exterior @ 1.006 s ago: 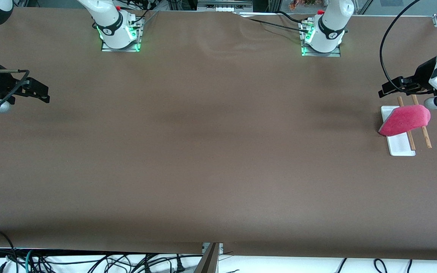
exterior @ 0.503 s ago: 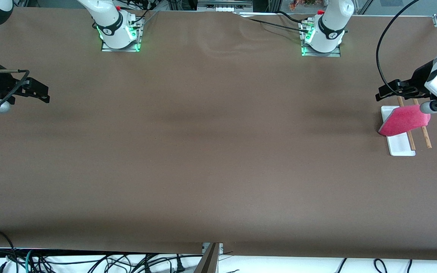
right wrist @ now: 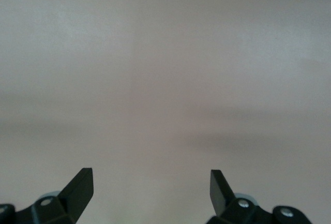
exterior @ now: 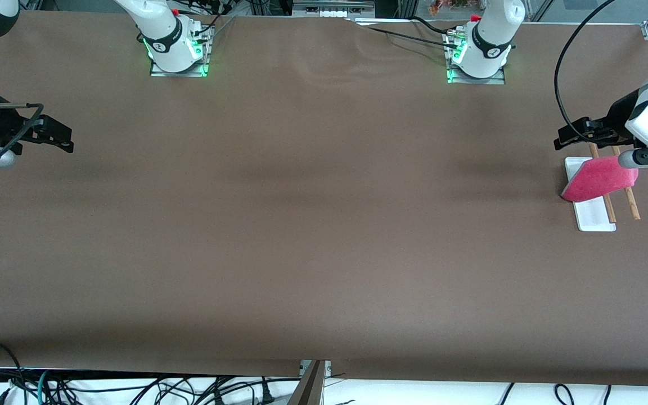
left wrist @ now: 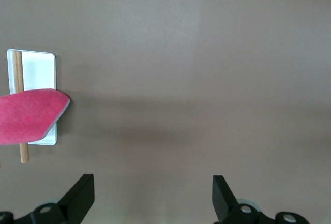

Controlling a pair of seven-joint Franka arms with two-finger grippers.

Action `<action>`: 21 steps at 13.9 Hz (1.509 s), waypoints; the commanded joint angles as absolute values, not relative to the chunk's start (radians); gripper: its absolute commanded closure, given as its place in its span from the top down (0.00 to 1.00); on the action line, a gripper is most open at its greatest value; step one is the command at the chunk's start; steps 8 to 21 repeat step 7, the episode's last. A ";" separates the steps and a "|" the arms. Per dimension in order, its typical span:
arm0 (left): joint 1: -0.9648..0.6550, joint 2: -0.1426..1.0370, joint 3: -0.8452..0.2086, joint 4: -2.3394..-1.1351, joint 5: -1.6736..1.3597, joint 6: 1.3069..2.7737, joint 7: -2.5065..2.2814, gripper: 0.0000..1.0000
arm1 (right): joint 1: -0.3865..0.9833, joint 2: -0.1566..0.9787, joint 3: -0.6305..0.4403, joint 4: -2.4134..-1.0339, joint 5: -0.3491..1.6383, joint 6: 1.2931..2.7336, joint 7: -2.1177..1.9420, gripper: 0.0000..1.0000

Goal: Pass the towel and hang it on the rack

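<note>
The pink-red towel (exterior: pixel 598 179) hangs draped across the two brown rods of the rack (exterior: pixel 593 220), which stands on its white base at the left arm's end of the table. In the left wrist view the towel (left wrist: pixel 28 116) lies over one rod above the rack's white base (left wrist: pixel 39 69). My left gripper (exterior: pixel 565 135) is open and empty, held in the air just beside the rack, apart from the towel; it also shows in the left wrist view (left wrist: pixel 153 195). My right gripper (exterior: pixel 62 139) is open and empty and waits at the right arm's end of the table, also seen in the right wrist view (right wrist: pixel 151 192).
The brown table cover (exterior: pixel 313 225) is bare across its middle. The two arm bases (exterior: pixel 176 53) (exterior: pixel 477 59) stand along the edge farthest from the front camera. Cables (exterior: pixel 133 388) hang below the near edge.
My left gripper has drawn slightly away from the rack, toward the table's middle. The towel stays draped on the rods. The right arm has not moved.
</note>
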State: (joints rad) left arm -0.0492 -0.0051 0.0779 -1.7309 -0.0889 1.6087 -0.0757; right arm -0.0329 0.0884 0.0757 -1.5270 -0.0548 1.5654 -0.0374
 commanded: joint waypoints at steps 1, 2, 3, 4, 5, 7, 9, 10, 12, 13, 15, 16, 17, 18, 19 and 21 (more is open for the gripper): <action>-0.034 0.055 0.064 -1.645 -0.092 1.580 -0.078 1.00 | -0.034 0.100 0.072 -1.500 -0.041 1.560 -0.049 1.00; -0.034 0.063 0.064 -1.638 -0.091 1.578 -0.078 1.00 | -0.034 0.100 0.072 -1.502 -0.040 1.560 -0.049 1.00; -0.034 0.063 0.066 -1.638 -0.092 1.571 -0.078 1.00 | -0.034 0.100 0.072 -1.502 -0.040 1.560 -0.049 1.00; -0.034 0.063 0.066 -1.638 -0.092 1.571 -0.078 1.00 | -0.034 0.100 0.072 -1.502 -0.040 1.560 -0.049 1.00; -0.034 0.063 0.069 -1.638 -0.092 1.571 -0.078 1.00 | -0.034 0.100 0.072 -1.502 -0.040 1.560 -0.049 1.00; -0.032 0.066 0.072 -1.637 -0.091 1.563 -0.077 1.00 | -0.034 0.100 0.072 -1.502 -0.040 1.560 -0.049 1.00; -0.032 0.066 0.072 -1.637 -0.091 1.563 -0.077 1.00 | -0.034 0.100 0.072 -1.502 -0.040 1.560 -0.049 1.00; -0.032 0.066 0.072 -1.637 -0.091 1.563 -0.077 1.00 | -0.034 0.100 0.072 -1.502 -0.040 1.560 -0.049 1.00; -0.032 0.066 0.072 -1.637 -0.091 1.563 -0.077 1.00 | -0.034 0.100 0.072 -1.502 -0.040 1.560 -0.049 1.00; -0.032 0.066 0.072 -1.637 -0.091 1.563 -0.077 1.00 | -0.034 0.100 0.072 -1.502 -0.040 1.560 -0.049 1.00; -0.032 0.066 0.072 -1.637 -0.091 1.563 -0.077 1.00 | -0.034 0.100 0.072 -1.502 -0.040 1.560 -0.049 1.00; -0.032 0.066 0.072 -1.637 -0.091 1.563 -0.077 1.00 | -0.034 0.100 0.072 -1.502 -0.040 1.560 -0.049 1.00; -0.032 0.066 0.072 -1.637 -0.091 1.563 -0.077 1.00 | -0.034 0.100 0.072 -1.502 -0.040 1.560 -0.049 1.00; -0.032 0.066 0.072 -1.637 -0.091 1.563 -0.077 1.00 | -0.034 0.100 0.072 -1.502 -0.040 1.560 -0.049 1.00; -0.032 0.066 0.072 -1.637 -0.091 1.563 -0.077 1.00 | -0.034 0.100 0.072 -1.502 -0.040 1.560 -0.049 1.00; -0.032 0.066 0.072 -1.637 -0.091 1.563 -0.077 1.00 | -0.034 0.100 0.072 -1.502 -0.040 1.560 -0.049 1.00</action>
